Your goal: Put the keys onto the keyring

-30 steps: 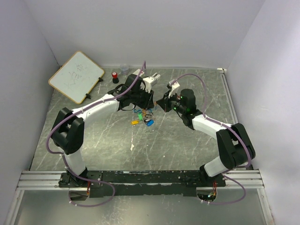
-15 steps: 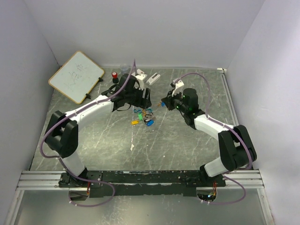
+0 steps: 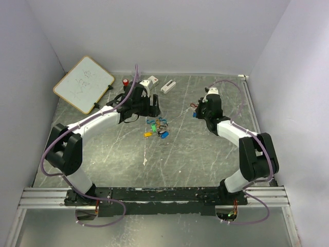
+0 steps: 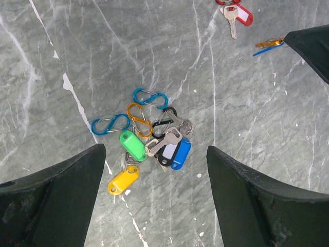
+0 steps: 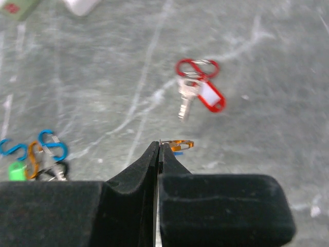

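A pile of keys (image 4: 164, 144) with green (image 4: 132, 145), yellow (image 4: 123, 179) and blue tags (image 4: 180, 153) and blue and orange carabiners (image 4: 139, 114) lies on the table (image 3: 157, 127). My left gripper (image 4: 154, 149) is open and empty, hovering above the pile (image 3: 152, 107). My right gripper (image 5: 160, 146) is shut on a thin orange ring (image 5: 180, 144), which has a blue bit below it, and holds it right of the pile (image 3: 197, 110). A key with a red tag on a red carabiner (image 5: 200, 87) lies on the table beyond the right gripper.
A whiteboard (image 3: 82, 84) leans at the back left. A red-capped black cylinder (image 3: 125, 82) and two white blocks (image 3: 168, 86) stand behind the left arm. Walls close in the left, back and right sides.
My right gripper has moved right, away from the pile, still shut on the orange ring. My left gripper has drawn back to the left, uncovering the white blocks.
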